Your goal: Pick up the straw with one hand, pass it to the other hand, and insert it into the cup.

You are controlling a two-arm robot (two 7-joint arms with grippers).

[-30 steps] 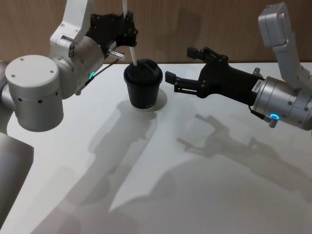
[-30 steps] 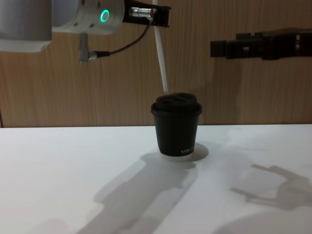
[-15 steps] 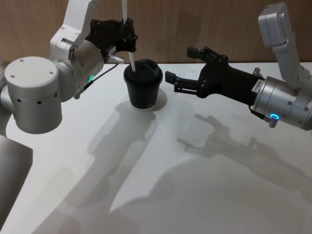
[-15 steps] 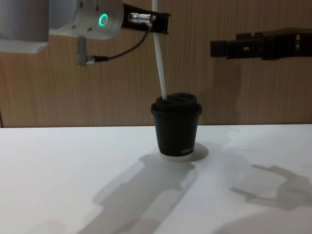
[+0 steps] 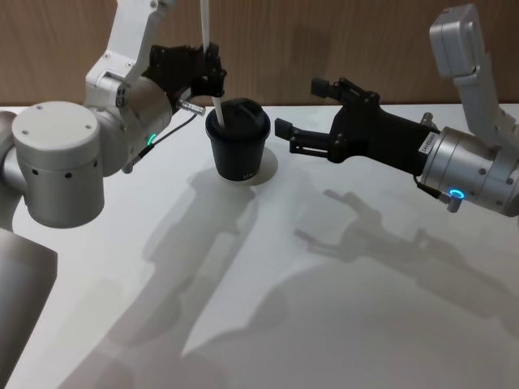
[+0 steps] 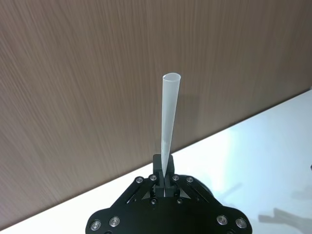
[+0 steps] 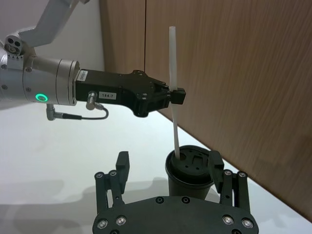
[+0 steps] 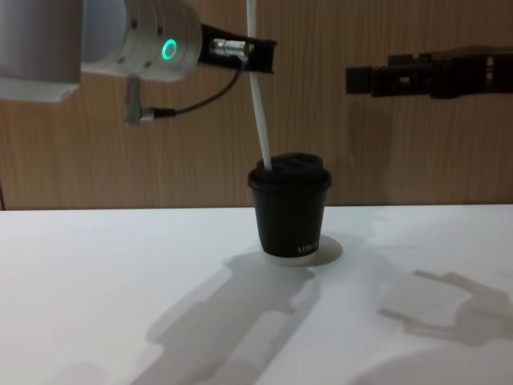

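The black lidded cup (image 5: 238, 146) stands on the white table (image 5: 324, 324) near the back wall. My left gripper (image 5: 212, 73) is up and to the left of the cup, shut on the white straw (image 5: 219, 107). The straw leans slightly, and its lower end sits in the lid at the cup's left side. The chest view shows the straw (image 8: 258, 104) running from the left gripper (image 8: 260, 56) down to the cup (image 8: 289, 212). My right gripper (image 5: 302, 107) hovers open just right of the cup, holding nothing. In the right wrist view its fingers (image 7: 122, 161) flank the cup (image 7: 192, 173) from a short distance.
A brown wooden wall (image 5: 340, 40) runs close behind the cup. A dark cable (image 8: 200, 92) hangs from the left wrist. The white tabletop stretches wide in front of the cup, crossed by the arms' shadows.
My left gripper has come down with the straw. Its lower end went from just above the lid into the lid. The right arm has not moved.
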